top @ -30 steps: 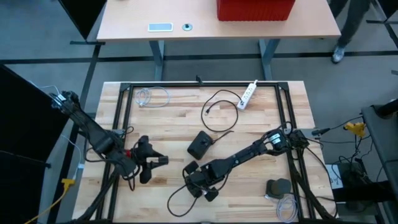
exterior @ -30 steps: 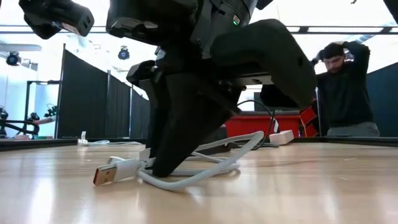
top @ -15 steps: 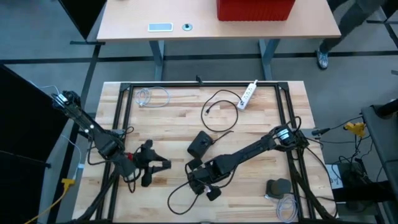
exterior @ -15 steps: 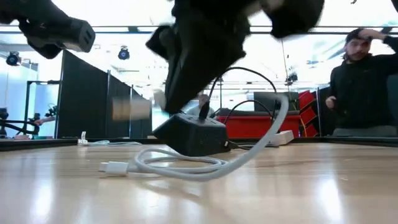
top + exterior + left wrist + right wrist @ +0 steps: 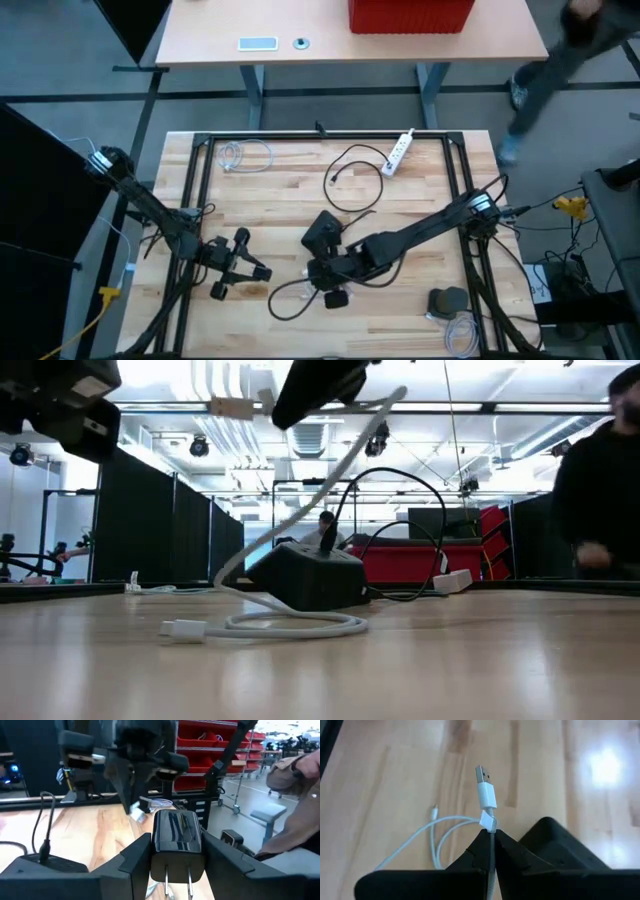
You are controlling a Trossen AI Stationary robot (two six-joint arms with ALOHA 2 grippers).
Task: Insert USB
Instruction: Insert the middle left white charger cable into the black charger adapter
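Observation:
My right gripper point(image 5: 325, 277) is shut on a white USB cable point(image 5: 285, 297) above the near middle of the table. The cable's USB-A plug point(image 5: 484, 785) sticks out past the fingertips, high in the air in the low view point(image 5: 232, 407). The cable's loop point(image 5: 295, 624) and small end connector point(image 5: 184, 628) lie on the wood. My left gripper point(image 5: 240, 268), left of it, is shut on a glossy black wall charger point(image 5: 176, 837), whose two prongs point back at the wrist camera. Its far face is hidden. My left gripper pinches the wall charger by its two side faces point(image 5: 156, 845) between the two fingers point(image 5: 137, 856). The charger is lifted clear of the table and lies level, in line with the fingers. My right gripper pinches the white cable just behind the plug's strain relief point(image 5: 490, 829), between the fingertips. The fingers lie along the cable. The plug end is lifted clear and the rest of the cable hangs slack down to the table point(image 5: 240, 565).
A black power brick point(image 5: 322, 232) with a black cord point(image 5: 350, 170) lies just beyond the right gripper. A white power strip point(image 5: 400, 150) and a white cable coil point(image 5: 235, 155) lie near the far edge. A grey object point(image 5: 447, 300) sits at the near right. A person point(image 5: 600, 490) moves behind the table.
My right gripper has risen from the table and moved a little toward the far edge, carrying the cable's plug end up with it. The plug, which lay on the wood, now hangs high; the loop and the other end have stayed on the table.

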